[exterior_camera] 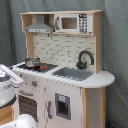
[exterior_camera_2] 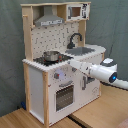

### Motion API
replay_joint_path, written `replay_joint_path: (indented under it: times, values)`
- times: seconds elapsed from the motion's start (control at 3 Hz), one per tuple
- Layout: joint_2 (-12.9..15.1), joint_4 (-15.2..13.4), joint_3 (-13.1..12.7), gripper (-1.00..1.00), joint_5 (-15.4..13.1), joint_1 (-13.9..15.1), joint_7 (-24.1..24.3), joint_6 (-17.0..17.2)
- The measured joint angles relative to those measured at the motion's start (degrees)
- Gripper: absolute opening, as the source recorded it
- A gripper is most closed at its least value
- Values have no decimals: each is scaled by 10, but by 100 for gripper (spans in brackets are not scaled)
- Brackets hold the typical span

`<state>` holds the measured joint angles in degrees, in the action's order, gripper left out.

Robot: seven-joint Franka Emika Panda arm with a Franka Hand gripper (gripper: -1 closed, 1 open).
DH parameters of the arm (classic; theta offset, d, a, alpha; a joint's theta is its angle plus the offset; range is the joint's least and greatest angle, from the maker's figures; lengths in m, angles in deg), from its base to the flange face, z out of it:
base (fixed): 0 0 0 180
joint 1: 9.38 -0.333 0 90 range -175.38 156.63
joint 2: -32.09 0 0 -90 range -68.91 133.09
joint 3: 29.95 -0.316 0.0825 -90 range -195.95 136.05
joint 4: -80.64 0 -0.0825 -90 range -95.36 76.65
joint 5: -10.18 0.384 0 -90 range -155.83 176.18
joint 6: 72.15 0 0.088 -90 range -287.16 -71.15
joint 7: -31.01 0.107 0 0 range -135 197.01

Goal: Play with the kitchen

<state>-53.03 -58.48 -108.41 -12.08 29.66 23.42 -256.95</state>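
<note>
The kitchen (exterior_camera: 65,97) is a tall white and light-wood toy with a hood, a microwave and a tiled back. A metal pot (exterior_camera: 32,62) stands on its black hob, beside the grey sink (exterior_camera: 75,73) and black tap (exterior_camera: 85,59). In the second exterior view the kitchen (exterior_camera_2: 45,100) shows its oven door (exterior_camera_2: 64,95) and knobs (exterior_camera_2: 60,76). My gripper (exterior_camera_2: 73,62) reaches in from the second exterior view's right, its tip at the counter's front edge just above the knobs. In the first exterior view the gripper (exterior_camera: 18,79) sits by the counter's front left corner.
The white arm (exterior_camera_2: 107,72) stretches across in front of the cupboard below the sink. The kitchen stands on a wooden tabletop (exterior_camera_2: 95,117). A grey curtain (exterior_camera: 115,45) hangs behind. More white arm parts (exterior_camera: 5,90) fill the first exterior view's lower left.
</note>
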Motion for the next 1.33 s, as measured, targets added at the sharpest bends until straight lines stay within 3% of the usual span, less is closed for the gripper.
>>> replay_joint_path:
  times: [0.33,0.67,1.33]
  values:
    - [3,33,30,100,0,-16,-1,43]
    - [11,66,36,100,13,-19,2,92]
    - [25,131,56,100,88,31,1,148]
